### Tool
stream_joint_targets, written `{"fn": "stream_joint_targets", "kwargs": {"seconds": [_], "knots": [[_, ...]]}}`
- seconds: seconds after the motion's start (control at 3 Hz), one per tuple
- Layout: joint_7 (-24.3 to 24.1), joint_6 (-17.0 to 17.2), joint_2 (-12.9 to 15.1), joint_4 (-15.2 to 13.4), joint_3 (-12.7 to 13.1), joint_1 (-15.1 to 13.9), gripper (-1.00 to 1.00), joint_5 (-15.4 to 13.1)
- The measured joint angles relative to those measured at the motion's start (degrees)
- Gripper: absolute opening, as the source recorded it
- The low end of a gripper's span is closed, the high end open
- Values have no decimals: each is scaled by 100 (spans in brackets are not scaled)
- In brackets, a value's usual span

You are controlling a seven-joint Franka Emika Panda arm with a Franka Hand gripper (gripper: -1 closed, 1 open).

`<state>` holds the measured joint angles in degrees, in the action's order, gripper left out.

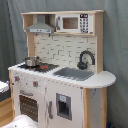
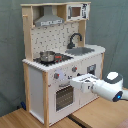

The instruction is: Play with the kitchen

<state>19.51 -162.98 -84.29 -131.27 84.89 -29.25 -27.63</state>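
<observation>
On the kitchen (image 1: 60,75), a pot (image 1: 32,61) sits on the stove (image 1: 39,66). In the first exterior view the sink (image 1: 74,73) lies right of the stove, the faucet (image 1: 85,59) behind it. Hood (image 1: 40,25) and microwave (image 1: 75,23) sit above. In the second exterior view the arm (image 2: 102,86) reaches in front of the oven door (image 2: 64,97).

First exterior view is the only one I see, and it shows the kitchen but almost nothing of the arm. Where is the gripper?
Observer: In the second exterior view the gripper is in front of the kitchen, just above the oven door's upper right corner.
Operator: From which side does the arm come?
Observer: The arm comes from the second exterior view's right.
Operator: Does it touch the kitchen?
Observer: It overlaps the front panel below the knobs; contact I cannot tell.
</observation>
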Motion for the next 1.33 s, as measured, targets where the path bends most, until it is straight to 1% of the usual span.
{"fn": "stream_joint_targets", "kwargs": {"seconds": [0.33,0.67,1.0,1.33], "knots": [[343,-361,0,-291,40,-207,100,-10],[376,-827,-2,-233,27,-594,100,-10],[350,-1244,-3,-33,77,-972,100,-1],[296,-1259,-3,393,154,-1363,100,6]]}}
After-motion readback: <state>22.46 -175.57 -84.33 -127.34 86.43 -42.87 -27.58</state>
